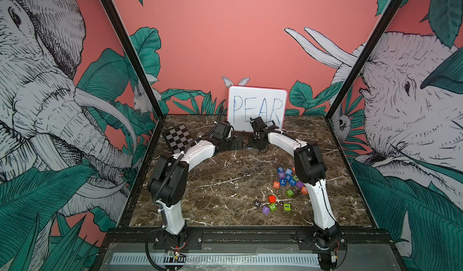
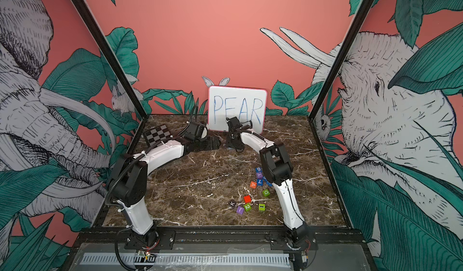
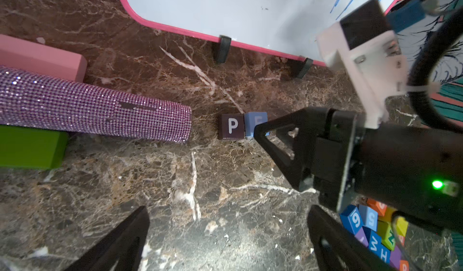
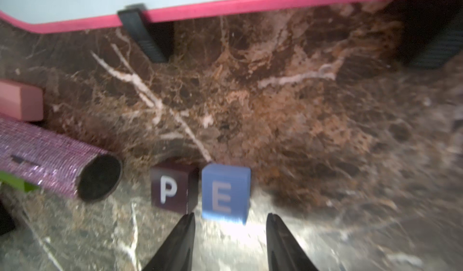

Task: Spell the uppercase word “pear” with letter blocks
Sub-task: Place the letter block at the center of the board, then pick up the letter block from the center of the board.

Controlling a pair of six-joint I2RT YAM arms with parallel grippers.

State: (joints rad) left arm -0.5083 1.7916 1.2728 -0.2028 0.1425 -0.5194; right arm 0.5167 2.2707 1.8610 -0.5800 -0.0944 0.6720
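Note:
The dark brown P block (image 4: 172,187) and the light blue E block (image 4: 225,192) stand side by side on the marble, in front of the whiteboard. My right gripper (image 4: 231,217) is open, its tips just short of the E block and not touching it. In the left wrist view one right finger (image 3: 260,129) hides part of the E block (image 3: 253,122), which sits next to the P block (image 3: 231,126). My left gripper (image 3: 228,209) is wide open over bare marble with nothing between its fingers. The orange A block (image 1: 276,184) and the orange R block (image 1: 304,189) lie in the pile by the right arm.
The whiteboard (image 1: 256,108) reading PEAR stands at the back of the table. A checkerboard (image 1: 178,137) lies at the back left. Several other cubes (image 1: 288,177) are heaped near the right arm, and a few loose ones (image 1: 271,206) lie nearer the front. A glittery purple tube (image 3: 95,114), a pink block (image 3: 40,59) and a green block (image 3: 30,147) lie left of the P block.

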